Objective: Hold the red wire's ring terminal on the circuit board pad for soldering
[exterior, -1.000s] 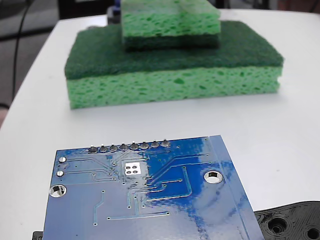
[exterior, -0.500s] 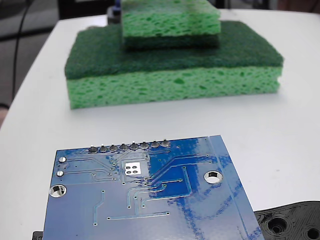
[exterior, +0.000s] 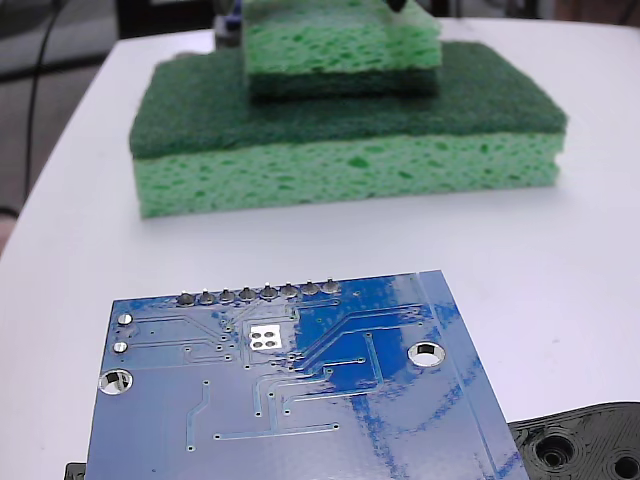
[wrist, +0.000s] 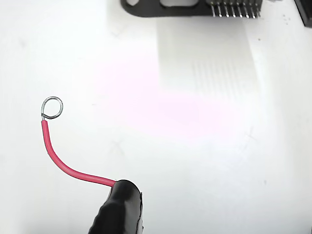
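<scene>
White table point(exterior: 580, 250) bears circuit board point(exterior: 300, 400) and stacked green sponges point(exterior: 345, 150)

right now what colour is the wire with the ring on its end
Bright red wire, with a silvery ring terminal at its tip; clearest in the wrist view.

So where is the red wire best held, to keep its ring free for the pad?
Grip the wire on its red insulation, at the end far from the ring, coming from the bottom of the wrist view, as the gripper does. The wire curves up-left, leaving the bare ring clear.
</scene>
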`<state>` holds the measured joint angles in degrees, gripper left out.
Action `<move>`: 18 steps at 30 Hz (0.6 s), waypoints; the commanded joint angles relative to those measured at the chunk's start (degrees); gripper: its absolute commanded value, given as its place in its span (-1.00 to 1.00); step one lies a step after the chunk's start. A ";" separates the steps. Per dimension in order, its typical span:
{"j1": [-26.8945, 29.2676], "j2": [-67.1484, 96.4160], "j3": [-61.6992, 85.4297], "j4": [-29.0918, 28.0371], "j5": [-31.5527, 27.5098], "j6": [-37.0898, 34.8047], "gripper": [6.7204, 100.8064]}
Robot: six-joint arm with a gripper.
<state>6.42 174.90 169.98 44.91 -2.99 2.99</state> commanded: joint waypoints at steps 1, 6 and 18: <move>-0.79 0.09 0.09 -0.09 0.26 0.00 0.99; -0.97 0.09 1.32 -0.35 1.05 0.53 0.99; -2.81 0.09 1.49 -0.53 0.79 -0.62 0.99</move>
<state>3.60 174.90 171.74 44.56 -2.29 2.37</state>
